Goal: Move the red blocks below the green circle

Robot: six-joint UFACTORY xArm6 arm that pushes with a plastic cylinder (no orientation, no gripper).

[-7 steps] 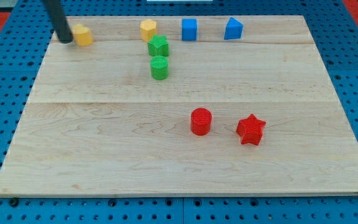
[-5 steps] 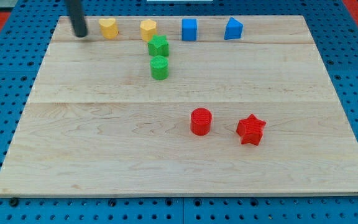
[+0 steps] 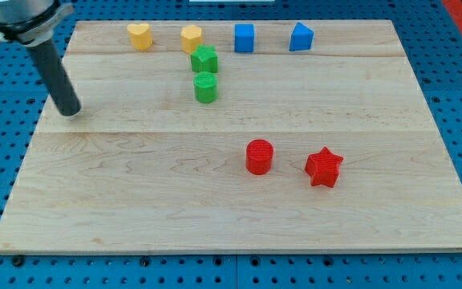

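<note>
Over at the frame's left side, my tip (image 3: 70, 112) rests on the wooden tabletop (image 3: 135, 201), with the dark rod rising up and to the left out of the frame. No hand shows — the arm ends in this bare rod, so there is nothing to spread or press together. The tip touches no block and stands well apart from all of them.

Toward the upper middle sits the green circle (image 3: 205, 87), with a second green block (image 3: 204, 59) of irregular shape just above it, almost touching. Along the top edge runs a row: a yellow heart (image 3: 139, 36), a yellow hexagon (image 3: 192, 37), a blue cube (image 3: 244, 37) and another blue block (image 3: 301, 37), its shape hard to make out.

Farther off, in the lower right of the frame, lie the task's blocks — the red cylinder (image 3: 259, 156) and, just to its right, the red star (image 3: 324, 167). Both sit below the green circle's level and off to its right.
</note>
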